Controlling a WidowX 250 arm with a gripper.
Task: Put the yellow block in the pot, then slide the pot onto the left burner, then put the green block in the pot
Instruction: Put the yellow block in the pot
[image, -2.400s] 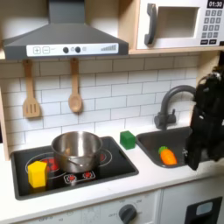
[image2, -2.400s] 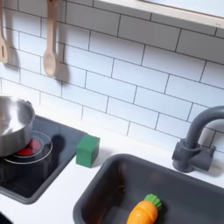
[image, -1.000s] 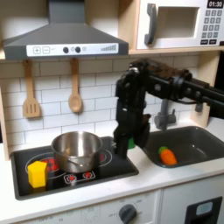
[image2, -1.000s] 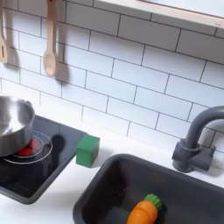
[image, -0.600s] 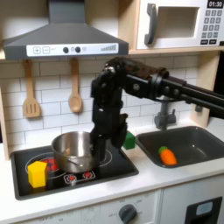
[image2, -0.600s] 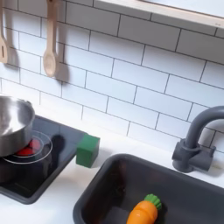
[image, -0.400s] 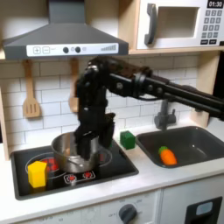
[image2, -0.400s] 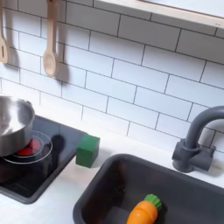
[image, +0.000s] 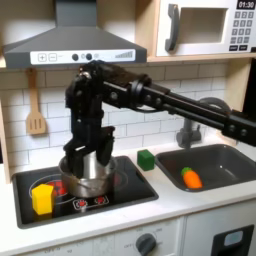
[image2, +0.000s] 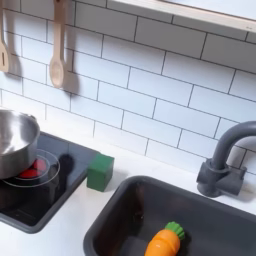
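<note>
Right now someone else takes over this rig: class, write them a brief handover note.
Gripper: hangs above the pot; open.
Yellow block: on the stovetop at the first exterior view's left, outside the pot.
Pot: on the stovetop, right of the yellow block in that view.
Green block: on the counter between stovetop and sink.
Done: nothing.
Left: yellow block into pot, slide pot, green block into pot.

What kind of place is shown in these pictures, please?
Probably a toy play kitchen: a glossy black stovetop with printed red rings, a dark sink holding an orange plastic carrot, and wooden utensils hanging on white tiles.
</note>
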